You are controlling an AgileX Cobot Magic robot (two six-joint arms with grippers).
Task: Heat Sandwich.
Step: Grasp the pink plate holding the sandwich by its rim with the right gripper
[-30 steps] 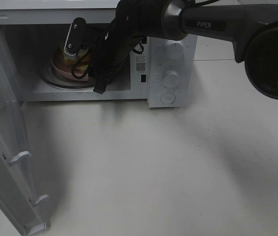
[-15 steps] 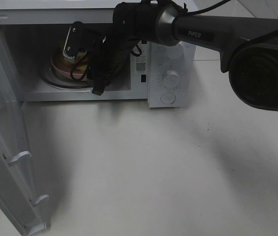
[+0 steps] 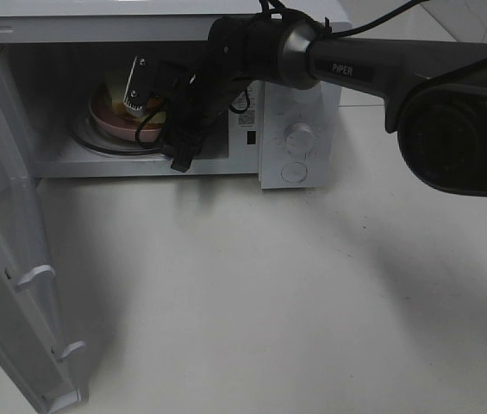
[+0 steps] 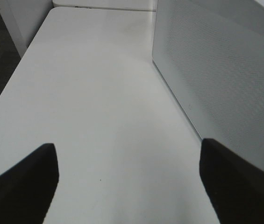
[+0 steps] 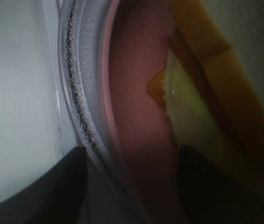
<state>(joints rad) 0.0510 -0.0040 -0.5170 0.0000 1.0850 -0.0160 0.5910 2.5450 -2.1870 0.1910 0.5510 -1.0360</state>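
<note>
Sandwich point(image 5: 192, 107) on plate point(image 5: 136, 93), inside microwave point(image 3: 303, 95). Bread looks soft, light and easily crushed, so you should hold the plate rim, probably stiff but slick. Right tool point(image 5: 128, 186) open, jaws straddling that rim, unclamped. Left tool point(image 4: 129, 186) open above desk point(image 4: 99, 93).

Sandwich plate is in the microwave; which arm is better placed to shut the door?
Left, likely: the left hand sits open beside the swung-out door, while the right hand is inside the microwave over the pink plate.
</note>
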